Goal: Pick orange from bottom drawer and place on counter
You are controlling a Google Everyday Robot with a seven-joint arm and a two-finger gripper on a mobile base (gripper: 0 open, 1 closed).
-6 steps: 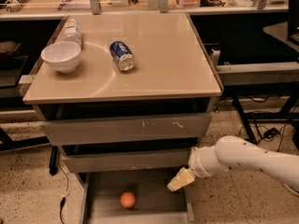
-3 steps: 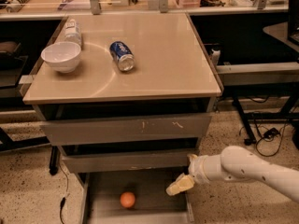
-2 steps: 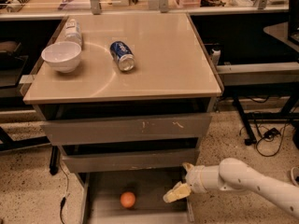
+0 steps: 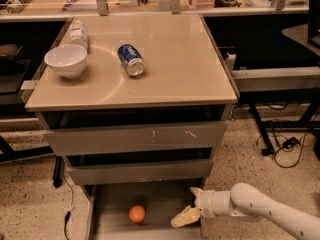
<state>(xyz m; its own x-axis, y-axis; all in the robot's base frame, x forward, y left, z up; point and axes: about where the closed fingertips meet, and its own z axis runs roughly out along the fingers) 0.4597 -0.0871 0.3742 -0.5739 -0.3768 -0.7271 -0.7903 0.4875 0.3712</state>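
The orange (image 4: 136,214) lies on the grey floor of the pulled-out bottom drawer (image 4: 110,204), left of its middle. My gripper (image 4: 189,212) hangs low over the drawer's right side, on a white arm coming in from the lower right, about an orange's width or two to the right of the fruit and apart from it. One pale fingertip (image 4: 181,219) points down-left toward the orange. The beige counter (image 4: 175,64) tops the cabinet above.
On the counter stand a white bowl (image 4: 66,60), a blue soda can (image 4: 131,60) on its side and a plastic bottle (image 4: 78,33) lying at the back left. Two upper grey drawers (image 4: 135,139) overhang the bottom one. Cables (image 4: 285,146) lie on the floor at right.
My gripper and arm have dropped lower and moved left, from beside the middle drawer's right end down into the bottom drawer's right side. The orange has not moved.
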